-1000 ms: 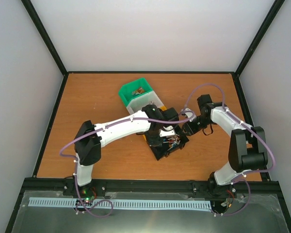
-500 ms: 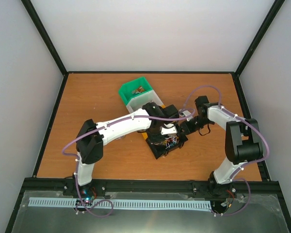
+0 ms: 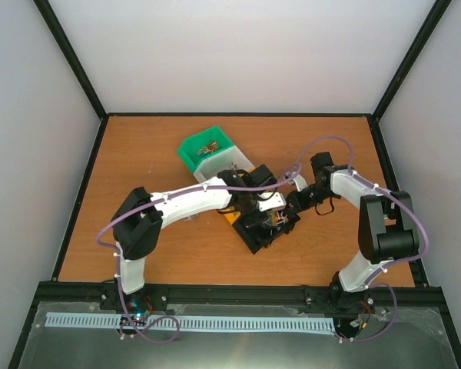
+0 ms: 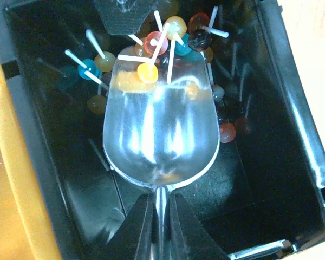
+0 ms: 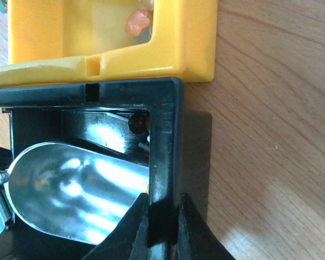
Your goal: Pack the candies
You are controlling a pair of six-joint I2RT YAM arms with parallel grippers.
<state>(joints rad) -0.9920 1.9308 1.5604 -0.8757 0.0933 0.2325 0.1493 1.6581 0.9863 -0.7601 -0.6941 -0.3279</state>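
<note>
The wooden surface (image 3: 138, 154) is carrying a black bin (image 5: 165, 135); the right fingers (image 5: 133, 230) are pinching its wall, likely steadying it; the left fingers (image 4: 138, 227) are clamping the handle of a scoop (image 4: 160, 141), its bowl lying inside the bin against the candies (image 4: 157, 43), probably for loading.

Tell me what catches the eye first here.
A shiny metal scoop, its handle pinched in the left gripper, sits inside the black bin, its tip among a heap of colourful candies on white sticks. The right gripper clamps that bin's wall, with a yellow bin right beside it.
</note>
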